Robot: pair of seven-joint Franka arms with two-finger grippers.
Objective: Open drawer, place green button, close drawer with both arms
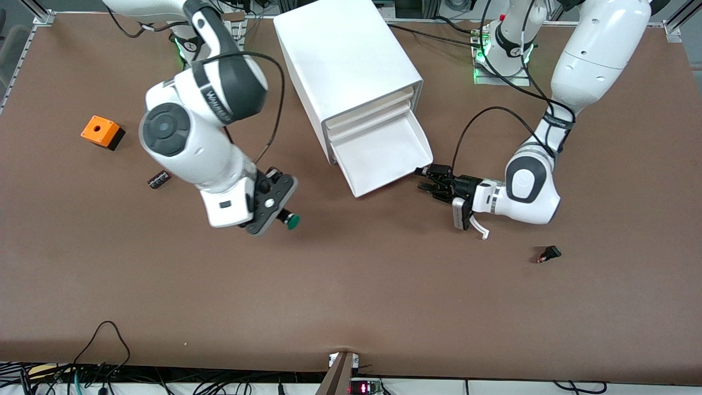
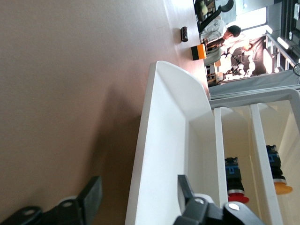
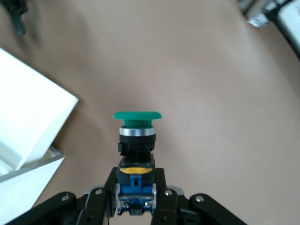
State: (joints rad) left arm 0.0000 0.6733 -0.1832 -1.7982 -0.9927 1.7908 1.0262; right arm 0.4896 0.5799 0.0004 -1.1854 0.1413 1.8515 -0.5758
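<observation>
The drawer (image 1: 384, 153), the lowest one in the white cabinet (image 1: 340, 60), is pulled out, and the left claw (image 1: 430, 178) sits with its fingers spread right at the drawer's front corner, so it looks like it has let go of the edge. The right claw (image 1: 274, 211) pinches the button (image 1: 289, 220) by its blue-yellow back end, green cap pointing out, over the bare brown counter (image 1: 351, 296) and well apart from the drawer, likely ready to carry it over. An orange box (image 1: 101, 131) and a small black switch (image 1: 548, 254) also lie on the counter.
</observation>
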